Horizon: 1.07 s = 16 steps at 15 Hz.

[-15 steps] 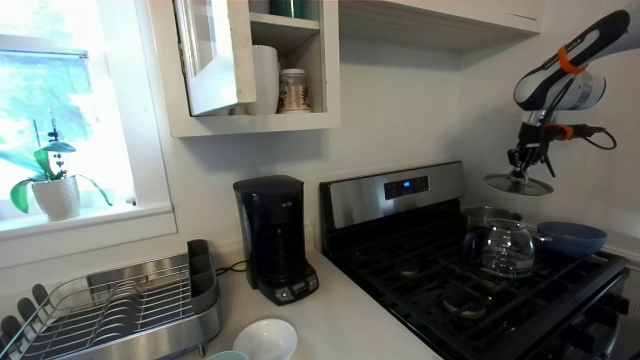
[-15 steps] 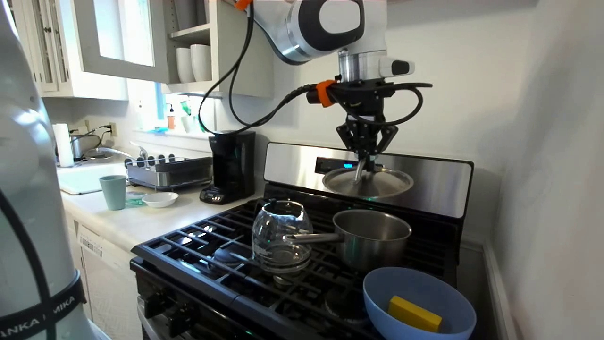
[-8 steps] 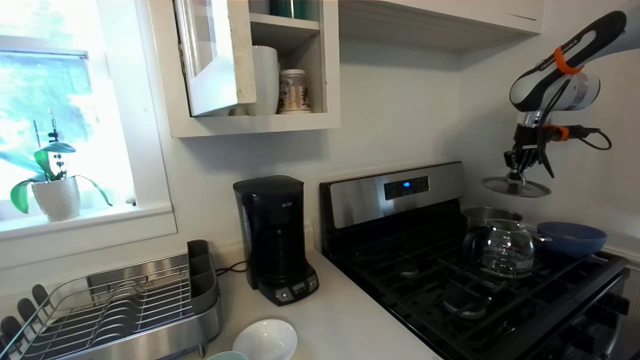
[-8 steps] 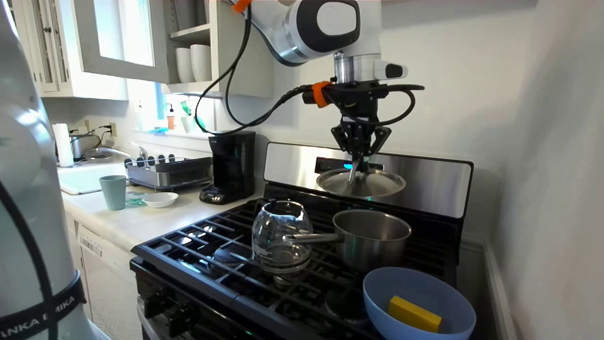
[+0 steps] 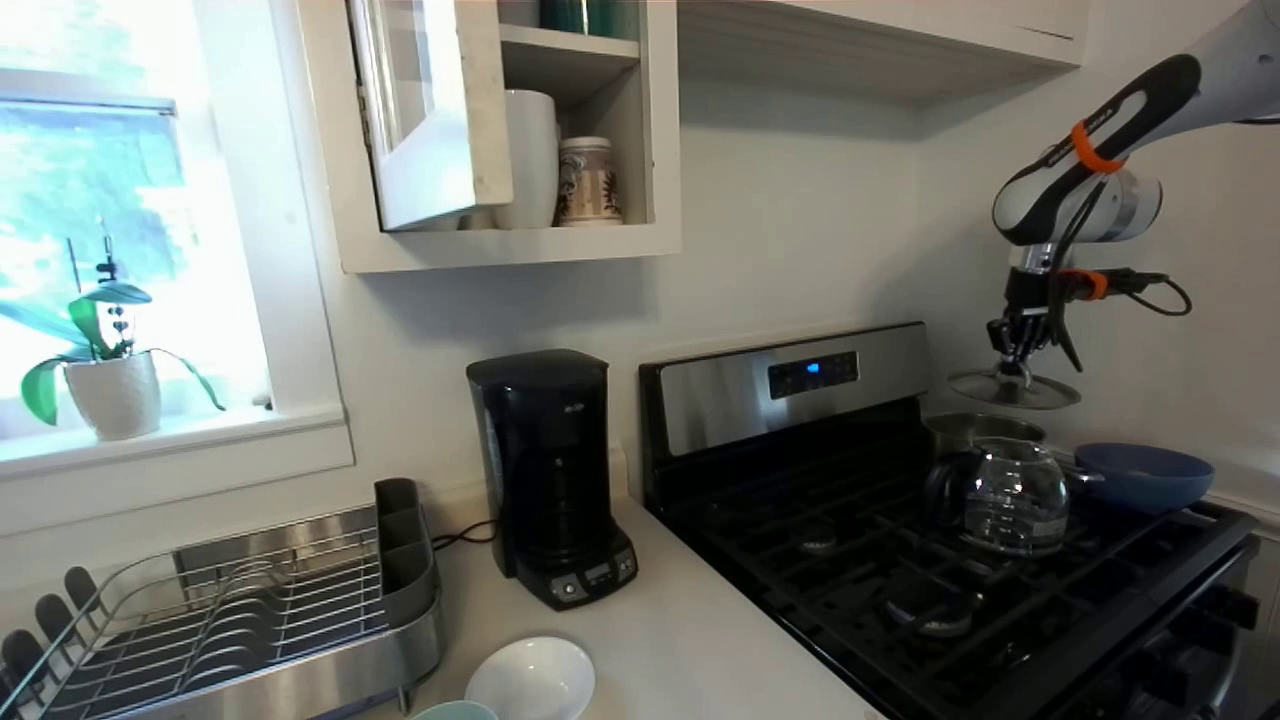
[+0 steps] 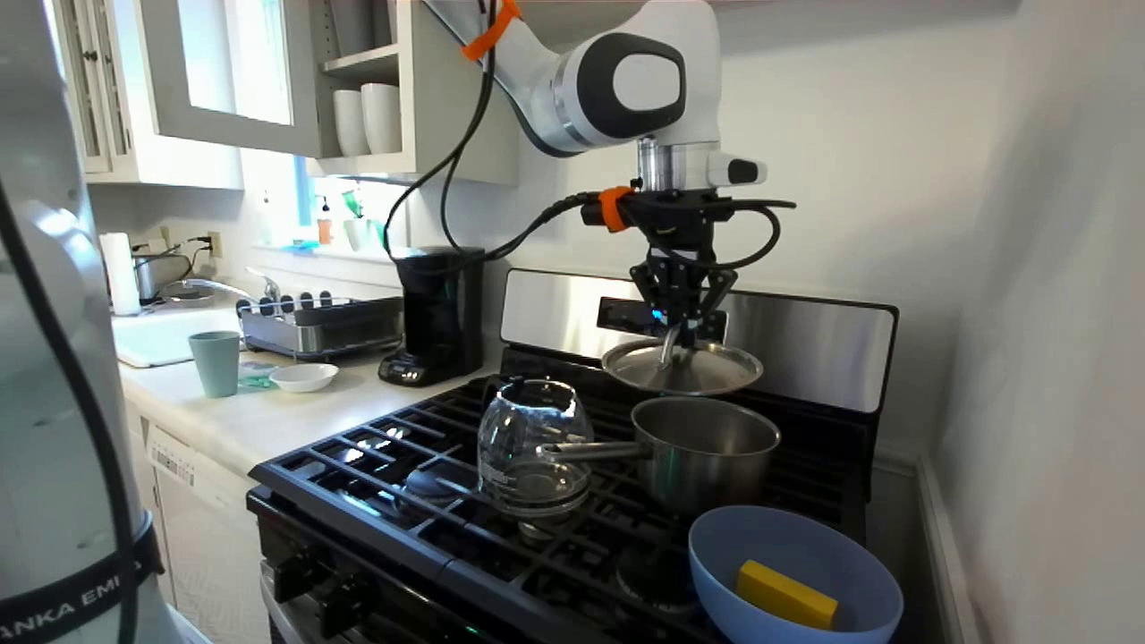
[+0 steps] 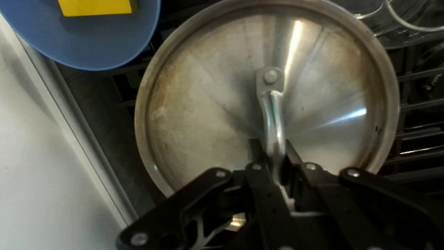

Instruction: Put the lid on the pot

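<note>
The lid (image 6: 720, 368) is a round silver-grey metal disc with an arched handle. My gripper (image 6: 682, 335) is shut on that handle and holds the lid nearly level in the air. In the wrist view the fingers (image 7: 274, 151) sit on both sides of the handle, and the lid (image 7: 208, 104) fills the middle. The silver pot (image 6: 707, 470) stands uncovered on the stove, its handle pointing left in that exterior view. The lid hangs a little above the pot, slightly left of its opening there. In an exterior view the carafe partly covers the pot (image 5: 975, 428). The lid hides the pot in the wrist view.
A glass carafe (image 6: 534, 452) stands beside the pot, behind its handle end. A blue bowl (image 6: 760, 572) with a yellow block (image 6: 787, 595) stands on the pot's near side. The stove's back panel (image 6: 805, 349) rises behind the lid. A black coffee maker (image 5: 545, 470) stands on the counter.
The gripper and lid have moved down toward the pot, and a little to the left in both exterior views. The lid stays held. The pot, carafe and bowl have not moved.
</note>
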### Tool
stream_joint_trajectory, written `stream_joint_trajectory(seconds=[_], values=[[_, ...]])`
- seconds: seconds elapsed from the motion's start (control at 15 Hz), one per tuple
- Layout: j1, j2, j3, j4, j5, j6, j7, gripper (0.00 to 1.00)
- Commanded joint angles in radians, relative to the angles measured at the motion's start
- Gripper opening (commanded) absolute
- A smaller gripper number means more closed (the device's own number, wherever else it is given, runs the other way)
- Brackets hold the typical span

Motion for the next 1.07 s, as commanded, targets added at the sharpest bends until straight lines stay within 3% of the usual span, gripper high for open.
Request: stream_joint_trajectory(seconds=[0.0,0.47,1.0], values=[[0.002,0.111,0.011,0.095,0.018,0.012,0.032,0.04],[-0.017,0.253,0.031,0.216,0.037,0.0,0.057,0.04],[-0.027,0.339,0.048,0.279,0.034,-0.008,0.086,0.04]])
